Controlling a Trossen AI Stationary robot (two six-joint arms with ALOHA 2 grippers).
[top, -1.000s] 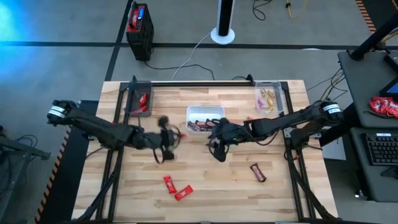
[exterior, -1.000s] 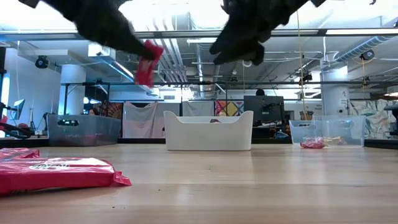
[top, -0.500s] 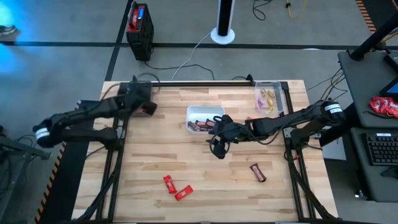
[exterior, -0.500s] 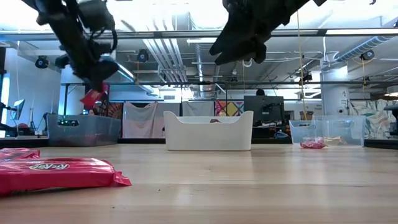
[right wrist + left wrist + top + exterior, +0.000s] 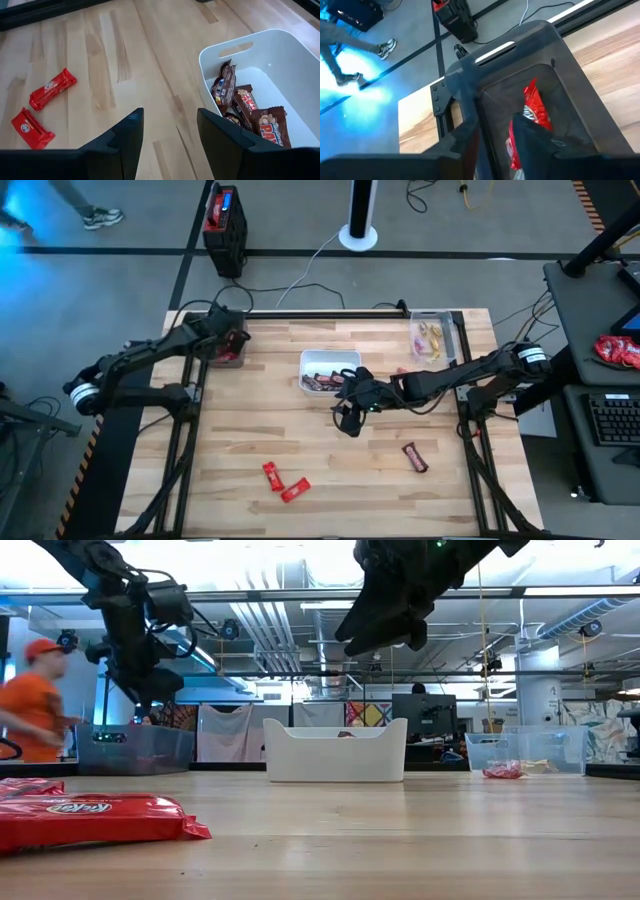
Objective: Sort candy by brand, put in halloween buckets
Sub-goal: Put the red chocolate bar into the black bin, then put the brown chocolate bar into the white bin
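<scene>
My left gripper (image 5: 230, 340) (image 5: 495, 137) is open over the dark clear tub (image 5: 212, 330) at the table's far left corner. Red-wrapped candy (image 5: 534, 102) lies on the tub's floor between and beyond its fingers. My right gripper (image 5: 348, 418) (image 5: 170, 135) hangs open and empty above the table, just near of the white tray (image 5: 352, 360), which holds brown bars (image 5: 250, 112). Two red candies (image 5: 283, 482) and one brown bar (image 5: 415, 457) lie on the table's near part. Yellow-gold pieces (image 5: 430, 335) sit in the clear tub at the far right.
A red-and-black boxy device (image 5: 225, 220) and a round white pole base (image 5: 358, 235) stand on the floor beyond the table. A person in orange (image 5: 35, 705) walks behind the table's left side. Open wood lies between the tray and the near candies.
My left gripper carried a red candy from the table's middle to the far left tub, came down over it and let go; the candy now lies in the tub. A person has walked into view behind the table.
</scene>
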